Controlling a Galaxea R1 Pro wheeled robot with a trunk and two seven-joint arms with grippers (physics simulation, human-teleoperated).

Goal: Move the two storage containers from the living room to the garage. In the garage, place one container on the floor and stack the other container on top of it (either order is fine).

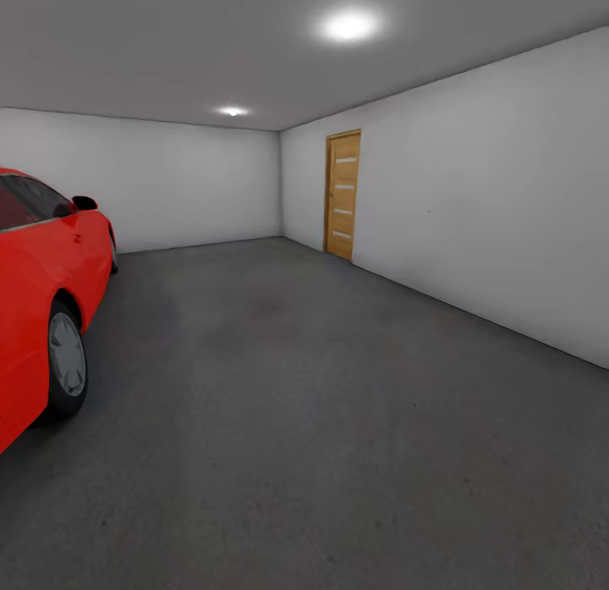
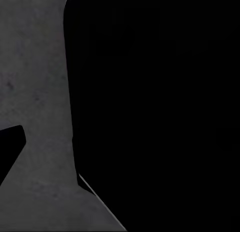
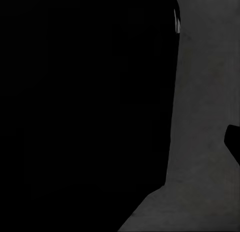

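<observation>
Standing in the garage, facing the far wall: red car [image 1: 42, 311] along the left, wooden door [image 1: 342, 195] in the right wall, bare concrete floor [image 1: 321, 421] between. No container to be seen here; whereabouts cannot be told. Wrist views give dark shapes over grey concrete, so cannot tell whether either gripper is wide, narrow or holding anything. Likely still a travelling step. Best done by keeping well off the car's flank and wheel, picking an open patch near the floor's middle for the drop, well off the door and wall, with room left to stack squarely.
</observation>
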